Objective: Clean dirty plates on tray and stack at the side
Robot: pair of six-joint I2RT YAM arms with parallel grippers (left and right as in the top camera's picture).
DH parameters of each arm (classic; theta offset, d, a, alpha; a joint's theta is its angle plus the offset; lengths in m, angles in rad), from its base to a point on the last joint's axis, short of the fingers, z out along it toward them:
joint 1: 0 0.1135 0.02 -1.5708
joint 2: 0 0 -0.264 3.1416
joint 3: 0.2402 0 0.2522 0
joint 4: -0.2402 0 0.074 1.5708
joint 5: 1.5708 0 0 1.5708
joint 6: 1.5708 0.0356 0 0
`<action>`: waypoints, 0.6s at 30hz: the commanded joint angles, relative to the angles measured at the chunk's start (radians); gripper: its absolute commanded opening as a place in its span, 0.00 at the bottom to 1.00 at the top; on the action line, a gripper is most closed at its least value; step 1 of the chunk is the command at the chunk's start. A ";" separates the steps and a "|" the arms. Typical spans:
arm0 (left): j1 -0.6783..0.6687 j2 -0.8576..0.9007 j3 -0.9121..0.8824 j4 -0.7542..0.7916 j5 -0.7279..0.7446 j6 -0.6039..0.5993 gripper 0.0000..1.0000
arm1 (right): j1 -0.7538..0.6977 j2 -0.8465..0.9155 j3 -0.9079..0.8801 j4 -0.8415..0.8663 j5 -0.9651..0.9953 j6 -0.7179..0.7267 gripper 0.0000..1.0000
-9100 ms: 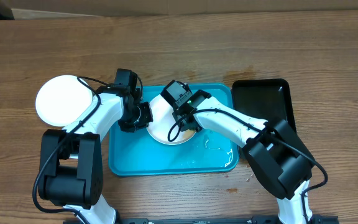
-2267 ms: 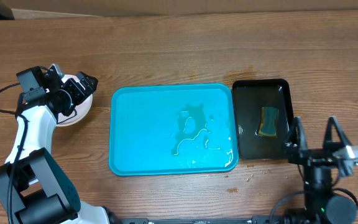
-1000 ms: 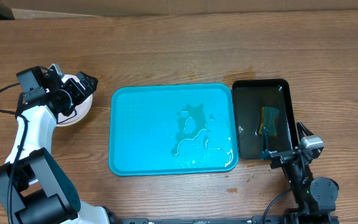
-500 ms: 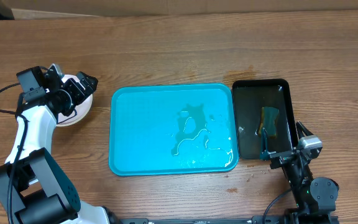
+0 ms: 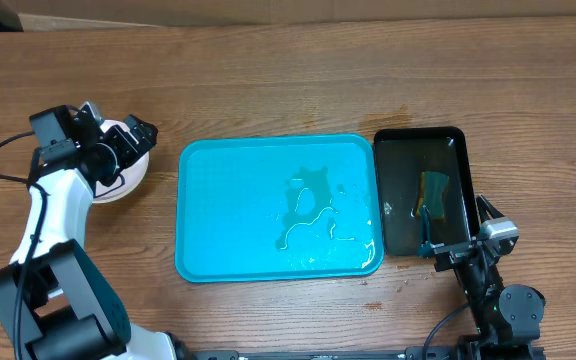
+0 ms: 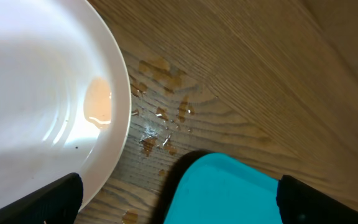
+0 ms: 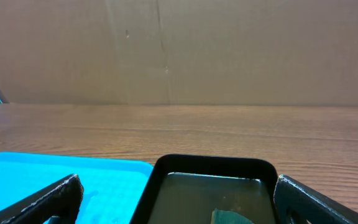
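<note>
The turquoise tray [image 5: 218, 210] lies mid-table with no plates on it, only wet patches [image 5: 308, 205]. The white plates [image 5: 118, 186] sit stacked on the table left of it; how many, I cannot tell. My left gripper [image 5: 116, 122] hovers open over the stack's right edge and holds nothing. In the left wrist view the top plate [image 6: 30, 106] shows a pale orange puddle [image 6: 98, 102], and a tray corner [image 6: 229, 193] shows between the fingers. My right gripper [image 5: 458, 232] stands open and empty at the front right, looking over the tray [image 7: 42, 171].
A black tray [image 5: 398, 160] right of the turquoise one holds murky water and a green-yellow sponge [image 5: 433, 195]; it fills the right wrist view between the fingers, as black tray [image 7: 210, 171]. Water drops [image 6: 160, 118] spot the wood beside the plates.
Since the earliest frames the last plate left the tray for the left stack and the sponge went into the black tray. The right arm folded back. The left arm moved in the last second.
</note>
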 commanded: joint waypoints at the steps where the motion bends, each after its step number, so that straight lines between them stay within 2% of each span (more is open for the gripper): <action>1: -0.079 -0.110 0.021 -0.008 -0.141 0.023 1.00 | -0.002 -0.011 -0.011 0.003 -0.005 -0.004 1.00; 6: -0.251 -0.281 0.021 -0.020 -0.274 0.023 1.00 | -0.002 -0.011 -0.011 0.003 -0.005 -0.004 1.00; 13: -0.416 -0.586 0.021 -0.020 -0.273 0.023 1.00 | -0.002 -0.011 -0.011 0.003 -0.005 -0.004 1.00; 18: -0.462 -0.803 0.012 -0.034 -0.275 0.033 1.00 | -0.002 -0.011 -0.011 0.003 -0.005 -0.004 1.00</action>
